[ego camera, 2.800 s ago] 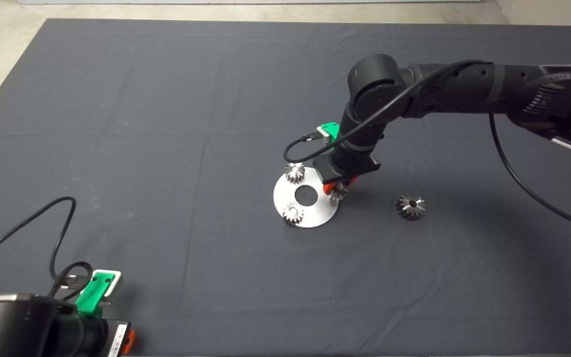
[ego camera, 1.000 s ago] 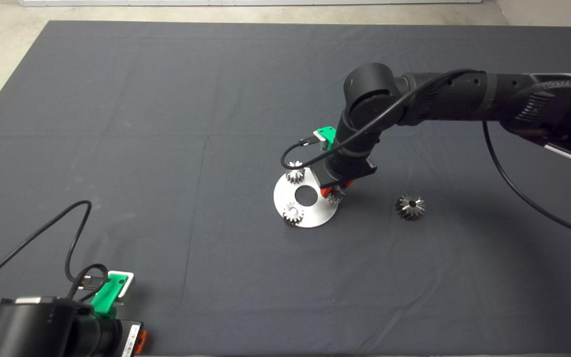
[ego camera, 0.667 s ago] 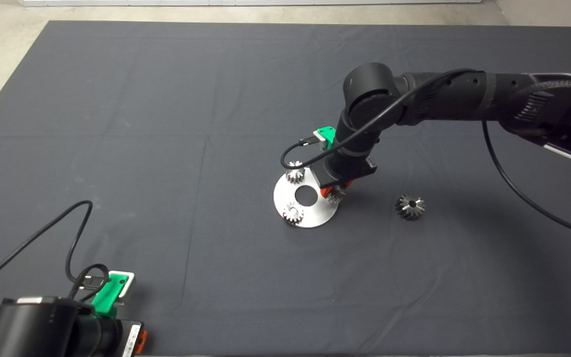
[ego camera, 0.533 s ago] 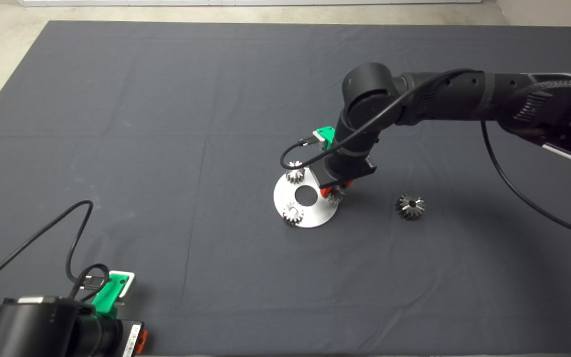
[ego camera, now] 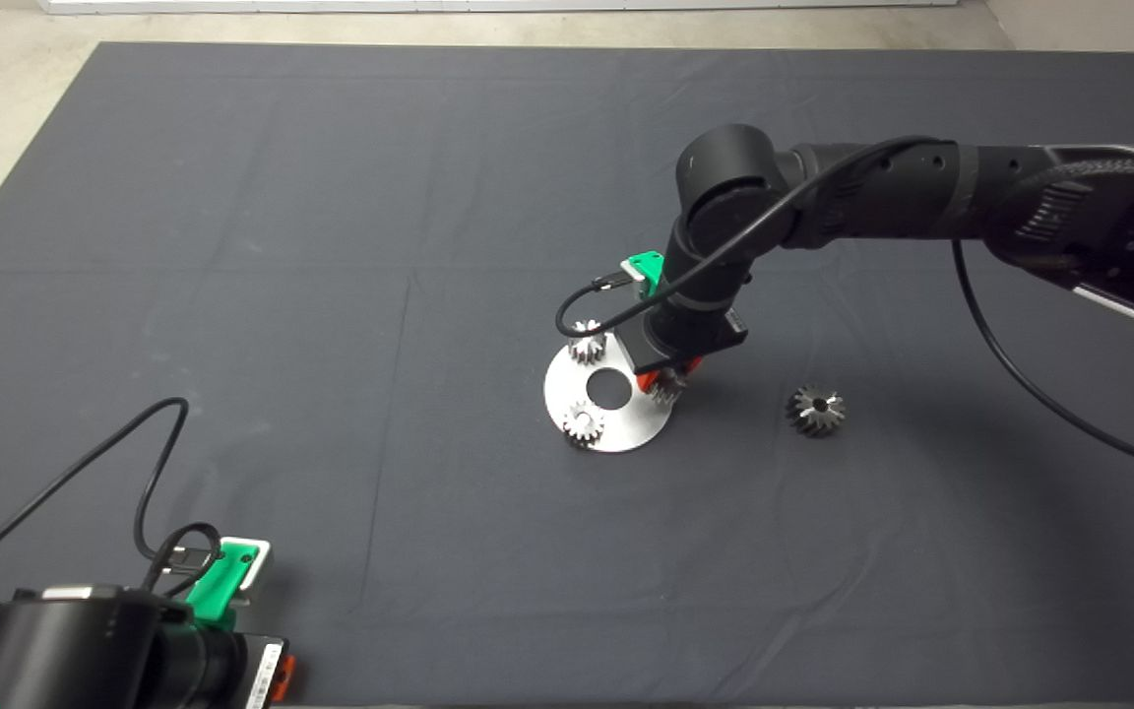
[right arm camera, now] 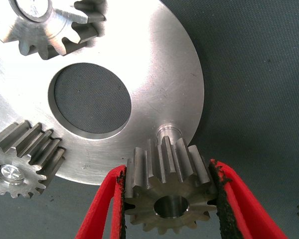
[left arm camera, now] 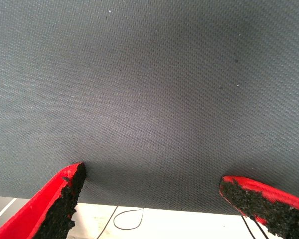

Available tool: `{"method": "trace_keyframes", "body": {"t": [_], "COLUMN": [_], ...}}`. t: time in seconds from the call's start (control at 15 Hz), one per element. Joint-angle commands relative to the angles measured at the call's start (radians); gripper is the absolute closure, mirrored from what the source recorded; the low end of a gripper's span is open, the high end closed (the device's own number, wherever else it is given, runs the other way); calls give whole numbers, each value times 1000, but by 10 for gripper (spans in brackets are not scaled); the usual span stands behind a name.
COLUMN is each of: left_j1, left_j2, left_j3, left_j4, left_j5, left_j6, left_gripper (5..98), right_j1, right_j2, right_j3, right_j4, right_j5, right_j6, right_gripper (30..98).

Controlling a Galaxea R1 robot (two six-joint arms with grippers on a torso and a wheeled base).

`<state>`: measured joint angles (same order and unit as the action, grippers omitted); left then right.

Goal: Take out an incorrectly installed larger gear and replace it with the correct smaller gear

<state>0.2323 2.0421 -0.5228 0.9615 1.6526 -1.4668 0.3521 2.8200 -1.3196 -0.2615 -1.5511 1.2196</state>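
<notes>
My right gripper (ego camera: 667, 382) is shut on the smaller gear (right arm camera: 168, 191), a small silver spur gear with a centre hole. It holds the gear at the right edge of the round silver plate (ego camera: 626, 421). In the right wrist view the gear sits just beside a short peg (right arm camera: 168, 133) on the plate (right arm camera: 154, 74), with the red fingers (right arm camera: 102, 204) on both its sides. The larger gear (ego camera: 816, 410) lies on the mat to the right of the plate. My left gripper (left arm camera: 153, 180) is parked at the lower left (ego camera: 272, 679), open and empty.
Two other silver gears (ego camera: 587, 345) (ego camera: 583, 423) sit on the plate, around its centre hole (ego camera: 609, 388). They also show in the right wrist view (right arm camera: 50, 25) (right arm camera: 25, 164). The dark mat (ego camera: 331, 295) ends at a pale floor on the far and left sides.
The right arm has shifted slightly, and its gripper still holds the gear at the plate's right edge. The left gripper has drifted a little to the right.
</notes>
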Motion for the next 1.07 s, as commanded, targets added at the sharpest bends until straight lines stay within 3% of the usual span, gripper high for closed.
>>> {"method": "trace_keyframes", "body": {"t": [0.0, 0.4, 1.0], "left_j1": [90, 90, 90], "left_j2": [47, 48, 48], "left_j3": [-157, -163, -167], "left_j4": [72, 72, 72], "left_j5": [-118, -119, -119], "left_j6": [-15, -17, -15], "left_gripper": [197, 197, 197], "right_j1": [8, 80, 89], "right_j2": [6, -2, 3], "right_j3": [-12, 5, 3], "right_j4": [-30, 11, 34], "right_j5": [-84, -84, -84], "right_j6": [5, 11, 14], "right_gripper": [943, 943, 942]}}
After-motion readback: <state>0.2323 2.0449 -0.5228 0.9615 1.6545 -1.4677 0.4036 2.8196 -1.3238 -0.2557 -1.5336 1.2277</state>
